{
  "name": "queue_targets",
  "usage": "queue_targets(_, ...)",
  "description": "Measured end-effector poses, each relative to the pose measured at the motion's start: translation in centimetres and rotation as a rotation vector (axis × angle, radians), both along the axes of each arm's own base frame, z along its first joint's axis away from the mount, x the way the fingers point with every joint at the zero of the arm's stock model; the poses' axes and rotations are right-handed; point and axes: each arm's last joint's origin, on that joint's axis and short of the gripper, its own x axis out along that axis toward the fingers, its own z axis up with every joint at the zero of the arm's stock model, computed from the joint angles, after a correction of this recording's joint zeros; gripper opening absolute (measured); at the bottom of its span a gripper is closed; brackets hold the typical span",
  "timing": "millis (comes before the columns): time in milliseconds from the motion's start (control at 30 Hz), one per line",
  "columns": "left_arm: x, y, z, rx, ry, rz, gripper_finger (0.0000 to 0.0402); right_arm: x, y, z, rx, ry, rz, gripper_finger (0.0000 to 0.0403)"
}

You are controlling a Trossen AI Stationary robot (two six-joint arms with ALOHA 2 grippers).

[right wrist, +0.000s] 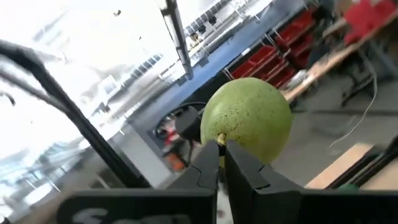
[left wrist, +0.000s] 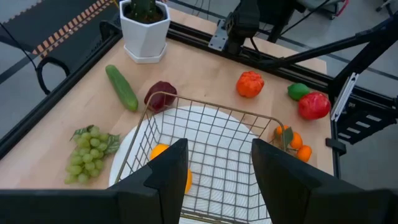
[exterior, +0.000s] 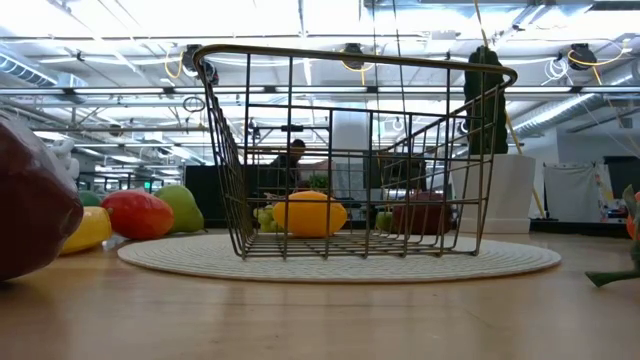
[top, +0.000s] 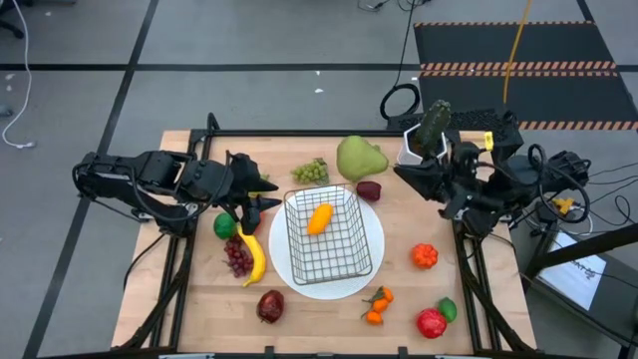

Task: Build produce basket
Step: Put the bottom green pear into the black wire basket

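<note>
Right claw [right wrist: 217,151] is up off the desk [top: 199,309], fingers pressed onto the little stem of a green pear [right wrist: 247,120] — a thin pinch, so the fruit sits beyond the fingertips, not between them. In the high view that pear [top: 360,158] shows big and pale green, out ahead of the right claw [top: 399,170], between it and the wire basket [top: 329,236]. Held high, prob so it can clear the basket rim on the way over.

Left claw [left wrist: 214,168] is spread wide w/ nothing between the fingers, parked just short of the basket [left wrist: 211,155] and looking straight into it. Inside, close ahead of that claw, an orange-yellow mango [left wrist: 171,168] lies on the mesh floor; same mango [top: 319,218] shows in the high view, and low down [exterior: 310,213] it rests flat on the bottom. Basket sits on the round white plate [top: 374,261], which gives it a steady base in the middle of the desk.

Still out on the desk: green grapes [top: 311,172], purple grapes [top: 237,257] and a banana [top: 253,257] near the left claw [top: 261,192], a dark red apple [top: 369,189], tangerines [top: 377,304], tomato [top: 431,322]. Cucumber [left wrist: 121,87] shows only in the left wrist view, beyond the basket; the pear likely hides it from above.

So: early in the job, one piece in, pear looks next.
</note>
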Motion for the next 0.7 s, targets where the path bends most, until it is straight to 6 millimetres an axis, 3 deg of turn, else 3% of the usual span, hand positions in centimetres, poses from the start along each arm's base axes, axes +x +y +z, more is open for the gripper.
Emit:
queue_targets(233,0.0,0.0,0.0,0.006,0.001,-0.004,0.0177,0.3,0.1,-0.9,0.209,-0.021,0.046,0.0005)
queue_targets(400,0.0,0.0,0.0,0.007,0.0,-0.006,0.0177,0.9,0.4,-2.6,0.329,-0.005,0.075,0.0006)
queue_targets(700,-0.1,-0.8,0.0,-0.005,-0.004,-0.032,0.0177,1.5,0.6,-5.0,0.428,0.034,0.095,0.0006)
